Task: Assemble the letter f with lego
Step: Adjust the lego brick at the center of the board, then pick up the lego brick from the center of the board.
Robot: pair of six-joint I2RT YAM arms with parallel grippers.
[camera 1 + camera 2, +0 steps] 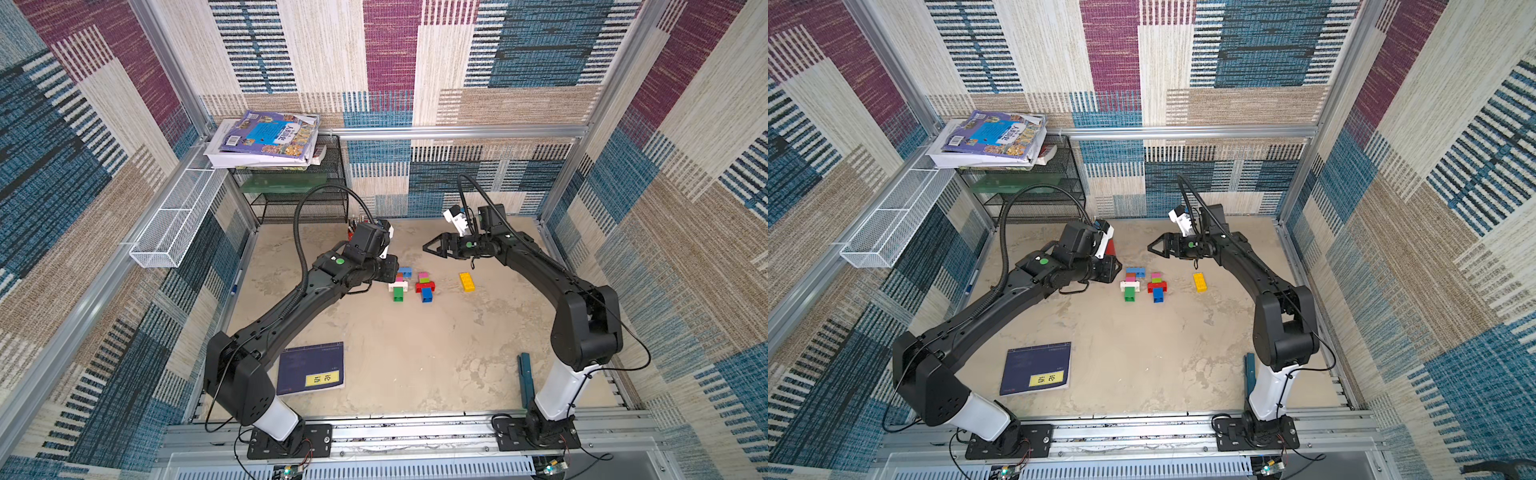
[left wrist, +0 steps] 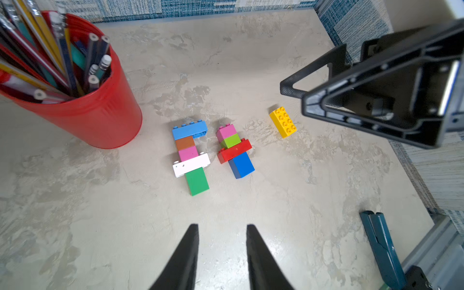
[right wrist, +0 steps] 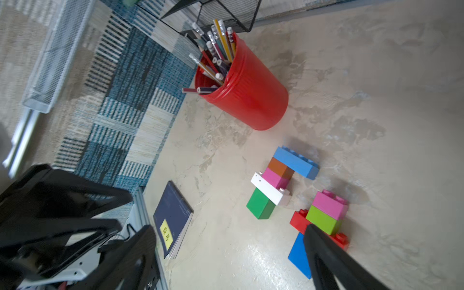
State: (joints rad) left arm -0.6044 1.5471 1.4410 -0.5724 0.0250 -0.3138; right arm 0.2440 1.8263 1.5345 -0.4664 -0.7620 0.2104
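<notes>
The loose yellow brick point(image 1: 467, 281) lies lengthways front-to-back, nearest the right tool point(image 1: 431, 248), spread wide and empty; the left tool point(image 2: 222, 227) narrowly parted, empty.

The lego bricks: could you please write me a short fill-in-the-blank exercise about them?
The lone brick is ____.
The white brick lies between a pink brick and a ____ one.
The red brick lies between a lime brick and a ____ one.
Missing: yellow; green; blue.
</notes>
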